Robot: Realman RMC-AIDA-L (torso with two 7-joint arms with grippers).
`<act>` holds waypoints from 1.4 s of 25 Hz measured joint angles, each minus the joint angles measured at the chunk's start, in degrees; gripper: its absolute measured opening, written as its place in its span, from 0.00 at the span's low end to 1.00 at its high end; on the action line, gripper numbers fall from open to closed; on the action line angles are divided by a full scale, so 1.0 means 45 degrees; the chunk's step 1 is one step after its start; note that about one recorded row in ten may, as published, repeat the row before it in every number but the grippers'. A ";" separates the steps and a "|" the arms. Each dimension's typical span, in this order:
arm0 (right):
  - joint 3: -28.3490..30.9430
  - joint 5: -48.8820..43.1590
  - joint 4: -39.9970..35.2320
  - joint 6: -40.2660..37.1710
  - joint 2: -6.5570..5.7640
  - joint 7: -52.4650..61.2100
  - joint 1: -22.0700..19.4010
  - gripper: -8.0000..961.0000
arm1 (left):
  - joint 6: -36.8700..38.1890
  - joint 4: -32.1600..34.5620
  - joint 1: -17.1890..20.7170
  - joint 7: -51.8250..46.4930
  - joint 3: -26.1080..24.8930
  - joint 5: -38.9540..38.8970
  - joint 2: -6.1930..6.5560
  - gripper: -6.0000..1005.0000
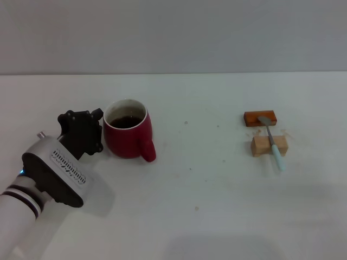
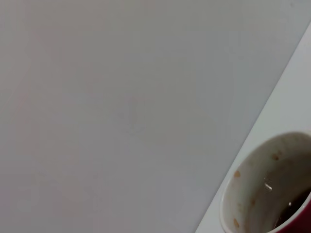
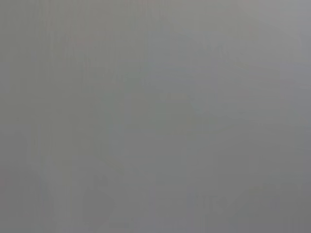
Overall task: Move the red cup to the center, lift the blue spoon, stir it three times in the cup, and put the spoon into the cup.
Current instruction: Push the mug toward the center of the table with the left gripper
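Head view, left gripper [image 1: 96,125] at red cup [image 1: 129,136], grip unclear, blue spoon [image 1: 274,145] well apart.

A: The head view looks forward and down from above, taking in the whole table [image 1: 217,206] up to the wall, far enough to hold the cup [image 1: 128,135] on the left and the spoon [image 1: 272,143] on the right.

B: And the left wrist view?

A: It sits very near the cup [image 2: 272,189], facing mostly the wall; the cup's rim is what both share.

B: The right wrist view?

A: It shows only blank grey.
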 joint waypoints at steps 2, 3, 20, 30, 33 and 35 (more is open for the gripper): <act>0.0000 -0.0001 0.0004 -0.0002 -0.0001 0.0000 0.0004 0.77 | -0.0001 -0.0047 0.0000 0.0000 0.0038 0.0009 -0.0008 0.04; 0.0000 0.0000 0.0008 -0.0006 -0.0001 0.0000 0.0010 0.77 | -0.0002 -0.0160 0.0000 -0.0003 0.0093 0.0014 -0.0013 0.04; -0.0001 -0.0001 0.0012 -0.0177 0.0000 0.0000 -0.0007 0.77 | -0.0130 -0.1201 0.0141 -0.0135 0.0929 0.0019 -0.0051 0.05; -0.0001 -0.0001 0.0015 -0.0178 -0.0001 0.0000 -0.0028 0.77 | -0.0247 -0.1518 0.0178 -0.0171 0.1310 0.0015 -0.0050 0.05; -0.0001 -0.0001 -0.0002 -0.0177 0.0010 0.0000 -0.0003 0.77 | -0.0276 -0.1637 0.0178 -0.0188 0.1465 -0.0002 -0.0050 0.05; 0.0000 -0.0001 -0.0006 -0.0178 0.0014 0.0000 0.0003 0.77 | -0.0286 -0.1675 0.0178 -0.0190 0.1509 -0.0001 -0.0050 0.05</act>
